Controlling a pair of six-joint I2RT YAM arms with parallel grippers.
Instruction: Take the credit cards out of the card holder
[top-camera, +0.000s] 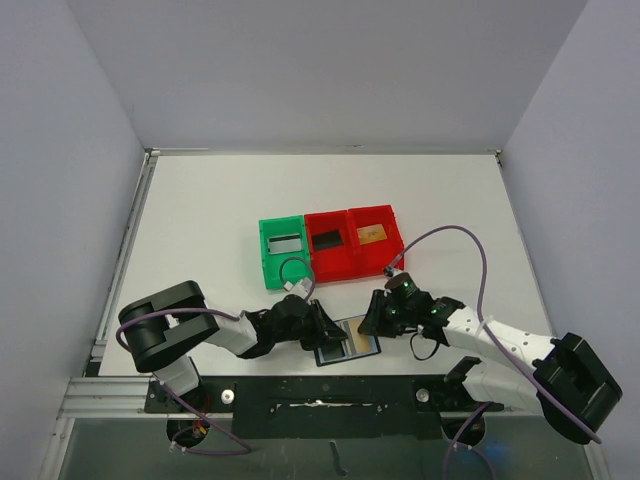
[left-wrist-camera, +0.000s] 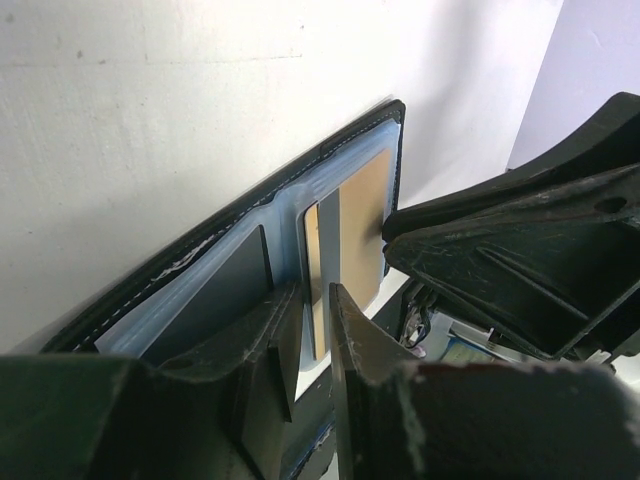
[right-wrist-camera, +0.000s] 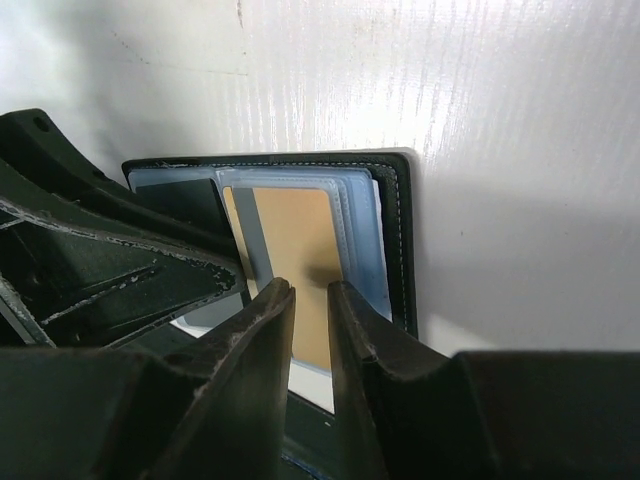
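Card holder (top-camera: 348, 343) lies open and flat on the table (top-camera: 200, 230), lower centre of the top view, with a gripper at each side. Tan card (right-wrist-camera: 295, 235) sits in a glossy pocket.

Right gripper (right-wrist-camera: 310, 312): jaws nearly together over the card; cannot tell if it is pinched. Left gripper (left-wrist-camera: 312, 335): narrow gap at the holder's fold; grip unclear too.

Risks, as I judge them:
- The thin card slips from the fingertips.
- The pocket clings, so the whole holder drags along if the left side isn't pinned.
- The fingers are crowded and may knock together.
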